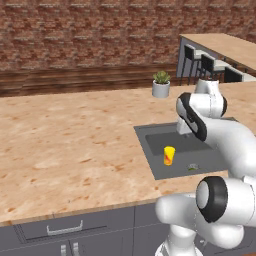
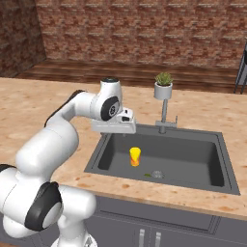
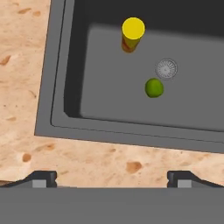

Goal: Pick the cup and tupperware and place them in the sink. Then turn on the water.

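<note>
The yellow cup (image 1: 169,155) (image 2: 135,156) (image 3: 132,33) with its red-orange band stands upright on the floor of the dark grey sink (image 1: 150,135) (image 2: 193,159) (image 3: 109,92), in its left half. My gripper (image 2: 116,130) (image 3: 112,179) hovers above the sink's near-left rim and the wood-look counter beside it. It is open, with nothing between its fingertips (image 3: 43,177). The cup is well apart from it. The grey faucet (image 2: 165,113) rises behind the basin. The tupperware and the water are out of view.
A small green round thing (image 3: 154,88) (image 1: 192,167) lies in the basin next to the drain (image 3: 166,68) (image 2: 157,174). A potted plant (image 1: 161,85) (image 2: 163,87) stands behind the faucet. Counter (image 1: 75,140) stretches wide to the sink's left. Stools (image 1: 200,60) stand at a far bar.
</note>
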